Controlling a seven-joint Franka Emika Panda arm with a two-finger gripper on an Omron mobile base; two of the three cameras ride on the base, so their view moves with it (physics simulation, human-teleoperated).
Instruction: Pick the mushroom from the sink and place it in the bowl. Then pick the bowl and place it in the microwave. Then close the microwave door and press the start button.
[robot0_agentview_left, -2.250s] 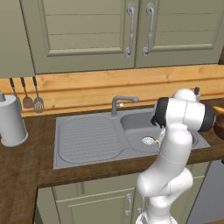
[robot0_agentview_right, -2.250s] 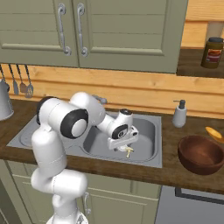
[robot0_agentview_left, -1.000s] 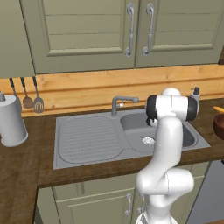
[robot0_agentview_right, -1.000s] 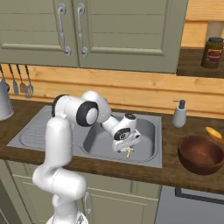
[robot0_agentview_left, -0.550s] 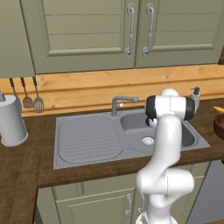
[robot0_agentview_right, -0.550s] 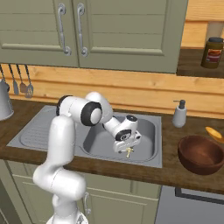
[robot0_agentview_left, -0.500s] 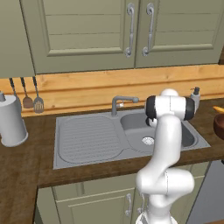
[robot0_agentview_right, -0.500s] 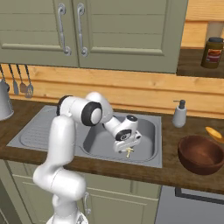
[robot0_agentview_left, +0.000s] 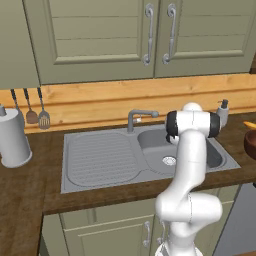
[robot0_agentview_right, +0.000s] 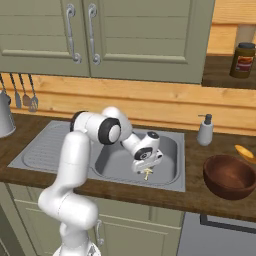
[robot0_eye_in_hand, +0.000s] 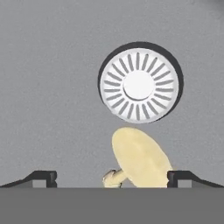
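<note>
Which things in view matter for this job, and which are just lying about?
Job: mushroom, sink, bowl, hand.

Lying about: soap dispenser, jar, paper towel roll, hanging utensils, tap, drain.

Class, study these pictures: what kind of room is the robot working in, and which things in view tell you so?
A kitchen, rendered rather than real. The clues: a grey sink with a curved tap set into a wooden counter, panelled cabinets above, and utensils hanging on the wall. A brown bowl sits nearby.

Sage-green cabinets (robot0_agentview_left: 100, 40) hang above a light wood backsplash (robot0_agentview_left: 100, 102); the dark wood counter (robot0_agentview_left: 25, 190) runs below
</note>
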